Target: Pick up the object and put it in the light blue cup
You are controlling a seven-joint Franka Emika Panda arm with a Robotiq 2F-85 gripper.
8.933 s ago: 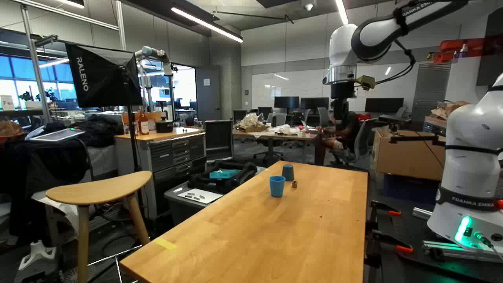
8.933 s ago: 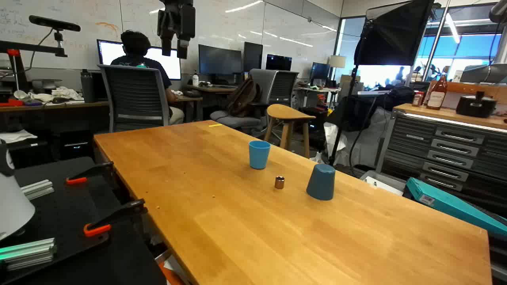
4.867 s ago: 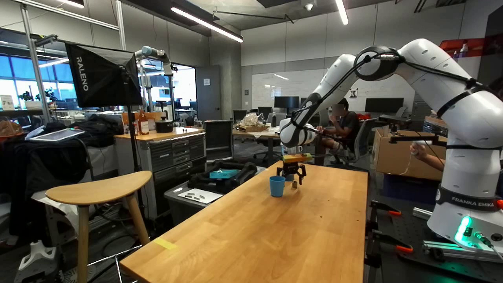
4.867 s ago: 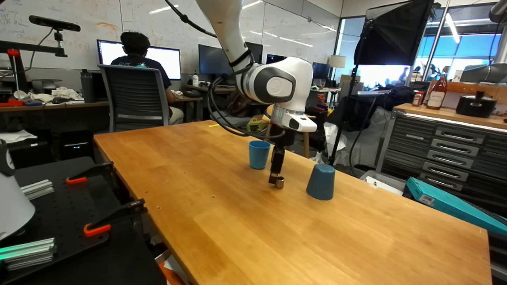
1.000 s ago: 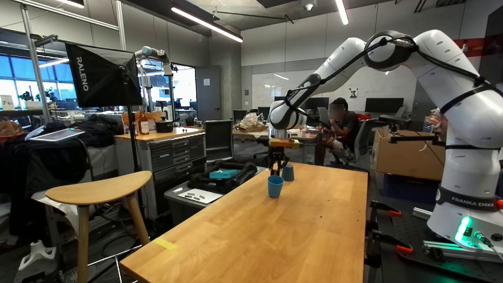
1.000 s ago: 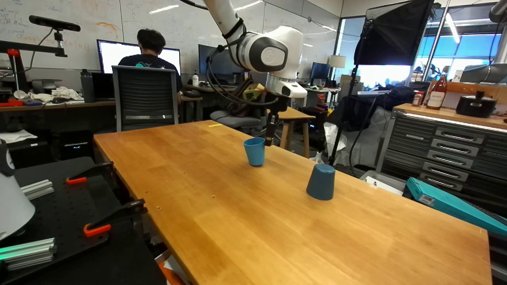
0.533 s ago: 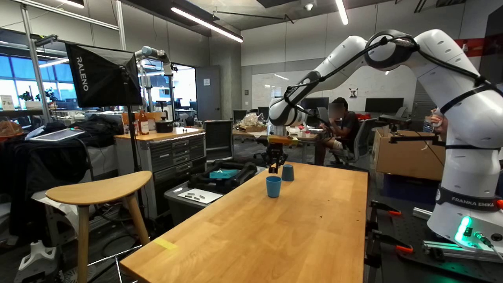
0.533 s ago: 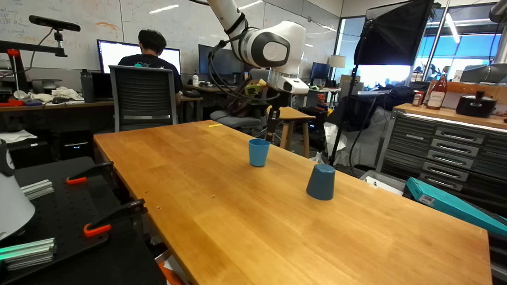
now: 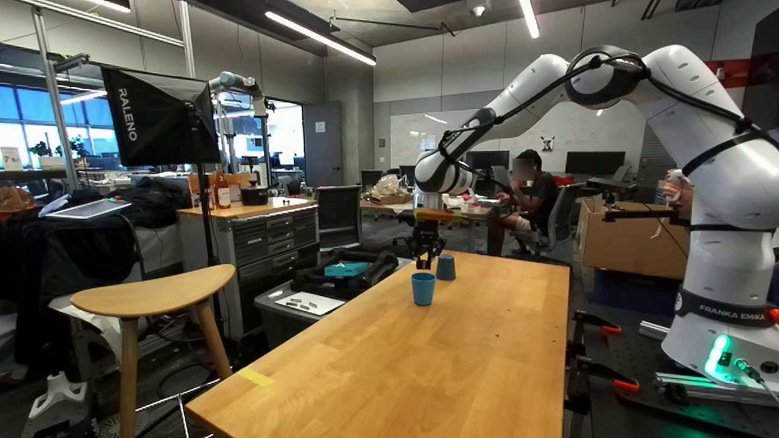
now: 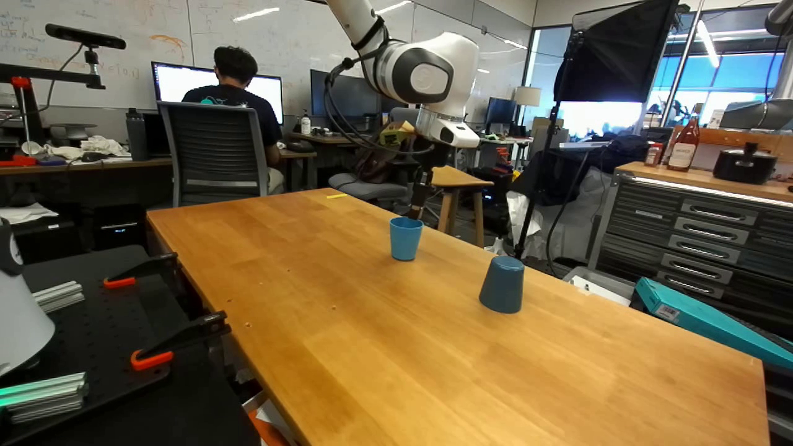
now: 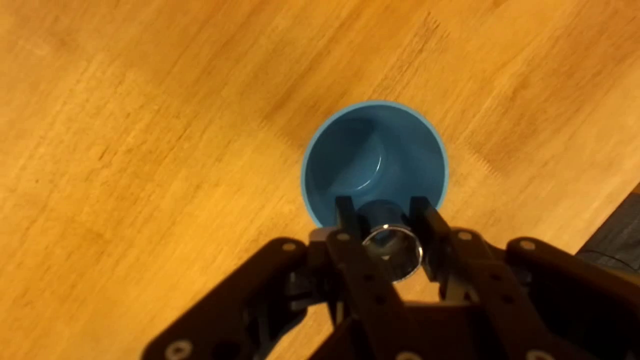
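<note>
The object, a small hollow metal socket (image 11: 382, 212), is gripped between the two fingers of my gripper (image 11: 382, 204) in the wrist view. Below it the light blue cup (image 11: 412, 147) stands upright on the table, mouth up, and I see nothing lying on the part of its floor that shows. My fingertips and the socket overlap one side of the cup's mouth there. In an exterior view my gripper (image 9: 423, 264) hangs just above the light blue cup (image 9: 423, 290). An exterior view shows the fingertips at rim height, partly behind the cup (image 10: 405, 240).
A darker blue cup (image 10: 502, 285) stands upside down on the wooden table (image 10: 372, 347), also visible in an exterior view as the dark cup (image 9: 446, 267). The table's long edge runs close behind the light blue cup. Black clamps (image 9: 599, 322) grip the robot-side edge.
Seconds ago the socket lay on the table; now it is in my gripper. One second ago the light blue cup was tilted; it has settled upright, slightly shifted, with my gripper a little higher.
</note>
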